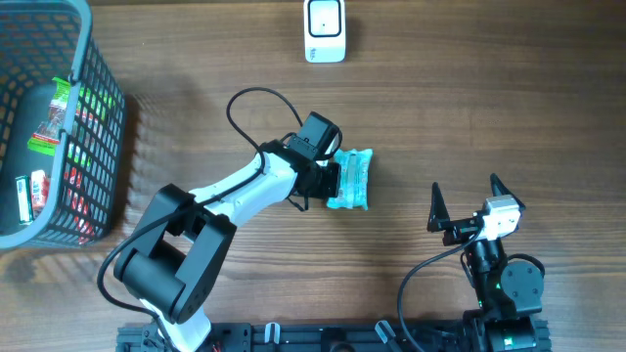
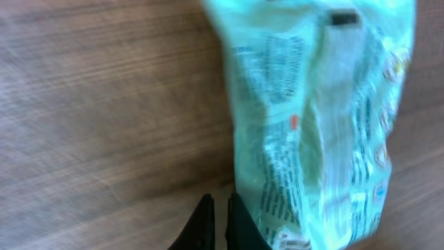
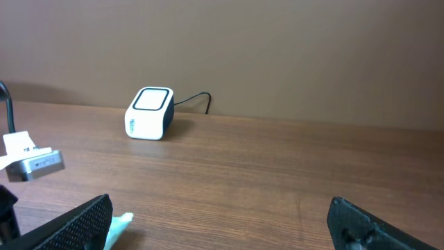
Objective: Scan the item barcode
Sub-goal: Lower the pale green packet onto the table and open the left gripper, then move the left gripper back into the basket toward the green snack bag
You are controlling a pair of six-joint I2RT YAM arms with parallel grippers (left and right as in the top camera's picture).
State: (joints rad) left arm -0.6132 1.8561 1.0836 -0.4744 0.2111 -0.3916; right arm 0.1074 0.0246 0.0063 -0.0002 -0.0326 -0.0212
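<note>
- Left end effector (image 2: 220,222) – closest in the left wrist view, its two dark fingers (image 2: 203,223) nearly pressed together with only a sliver between them. The right-hand finger touches the packet's edge, but whether any film is caught between them cannot be told.
- Packet (image 2: 319,125) fills the right of that view: pale green, crinkled, printed face showing, the print too blurred to pick out a barcode.
- From overhead, the packet (image 1: 350,179) sits mid-worktop, just beside the tip of the left end effector (image 1: 335,179), which meets its left long edge.
- Its long axis runs roughly from the robot's side toward the far edge, tilted slightly. The arm comes at it crosswise.
- Scanner (image 1: 325,31) – a white box with a dark-framed top window facing up – stands at the far edge, well apart from the packet, with only bare worktop (image 1: 489,98) between them.
- Basket (image 1: 98,108), grey mesh, stands far left with more snack packs (image 1: 44,127) inside, well apart from the packet.
- Right end effector (image 1: 469,200) is near the robot's side at the right, jaws spread wide and gripping nothing.
- Its wrist view looks between its fingers (image 3: 76,222) toward the scanner (image 3: 149,112), whose cable (image 3: 194,98) trails behind it.
</note>
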